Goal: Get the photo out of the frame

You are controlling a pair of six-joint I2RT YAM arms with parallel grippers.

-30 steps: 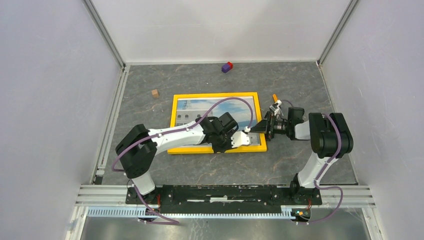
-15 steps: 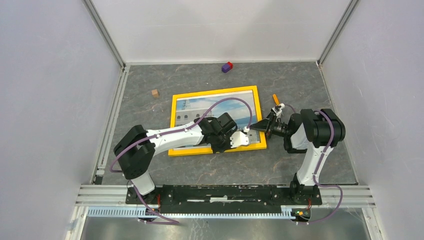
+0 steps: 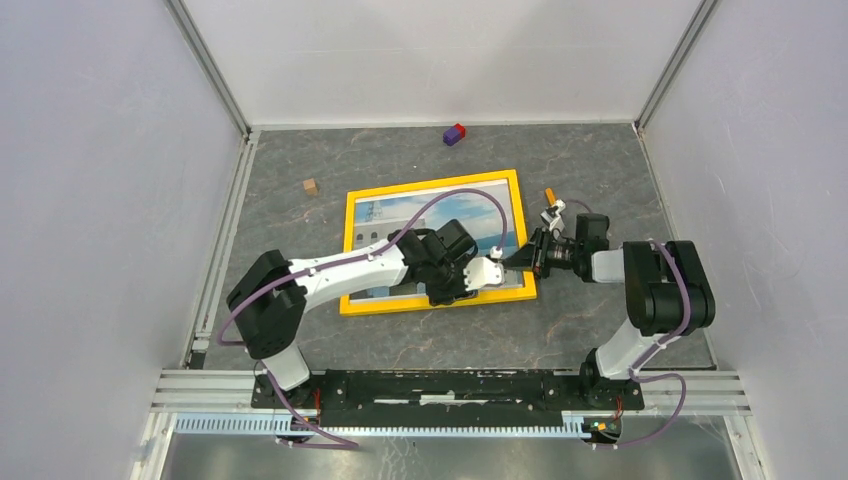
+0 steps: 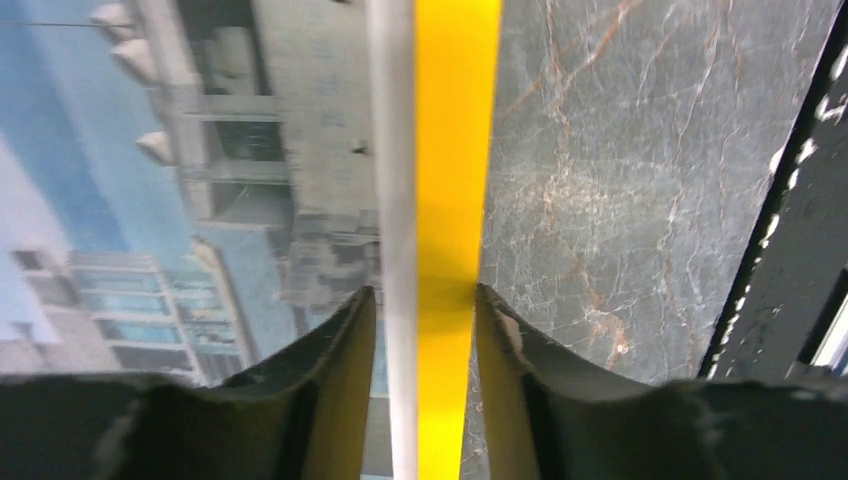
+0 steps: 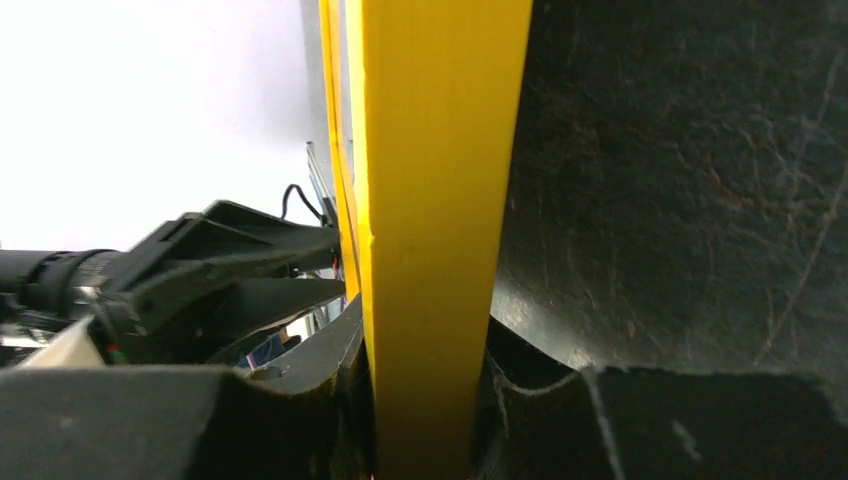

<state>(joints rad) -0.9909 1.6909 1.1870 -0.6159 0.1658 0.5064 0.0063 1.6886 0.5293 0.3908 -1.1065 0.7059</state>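
the frame [image 3: 347,250] edge sits clamped inside the right gripper [image 3: 520,260], with the left gripper [image 3: 492,270] opening around it.

Your overhead view is bright and even, lit from above. The white walls read clean, and shadows on the table [image 3: 300,150] around the frame [image 3: 430,184] are faint and soft. The photo [image 3: 380,215] shows no glare there.

In the left wrist view the photo looks soft and smeared beside the frame's crisper yellow border. The left hand [image 4: 424,295] is dark and blurred.

In the right wrist view the upper area left of the frame is blown out white. Right of it the table sits in deep shadow — the right hand [image 5: 425,325] is out of focus.
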